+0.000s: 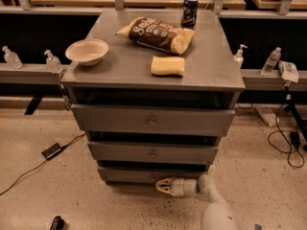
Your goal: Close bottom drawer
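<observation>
The bottom drawer is the slimmest, narrowest grey front at the foot of the grey cabinet. Its front stands slightly forward of the cabinet, with a dark gap above it. My gripper reaches in from the lower right on a white arm. Its pale tip lies against the lower middle of the drawer front, just above the floor, and is just below and to the right of the spot where the knob sits. The knob is faintly visible.
Mid-sized and widest drawer fronts sit above. On the cabinet top are a white bowl, a chip bag, a yellow sponge and a blue can. A black adapter and cable lie on the floor left; cables lie right.
</observation>
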{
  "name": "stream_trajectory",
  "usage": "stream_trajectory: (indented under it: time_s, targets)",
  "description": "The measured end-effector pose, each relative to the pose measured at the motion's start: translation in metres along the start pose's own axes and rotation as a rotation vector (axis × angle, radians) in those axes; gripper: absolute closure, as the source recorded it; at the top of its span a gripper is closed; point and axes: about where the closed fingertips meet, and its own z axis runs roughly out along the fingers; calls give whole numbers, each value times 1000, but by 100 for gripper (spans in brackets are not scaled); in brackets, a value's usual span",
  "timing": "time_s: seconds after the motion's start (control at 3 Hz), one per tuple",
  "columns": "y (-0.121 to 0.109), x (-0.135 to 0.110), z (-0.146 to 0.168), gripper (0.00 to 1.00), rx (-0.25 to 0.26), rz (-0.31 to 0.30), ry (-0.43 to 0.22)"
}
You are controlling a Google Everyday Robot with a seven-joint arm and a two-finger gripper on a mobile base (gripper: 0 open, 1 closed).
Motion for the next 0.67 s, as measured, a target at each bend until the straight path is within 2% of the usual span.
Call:
stream_trajectory:
  time_s: [0.33, 0.67]
  targets:
    - [28, -7, -13, 100, -17, 62, -119]
    - [47, -17, -33, 100, -15, 110, -217]
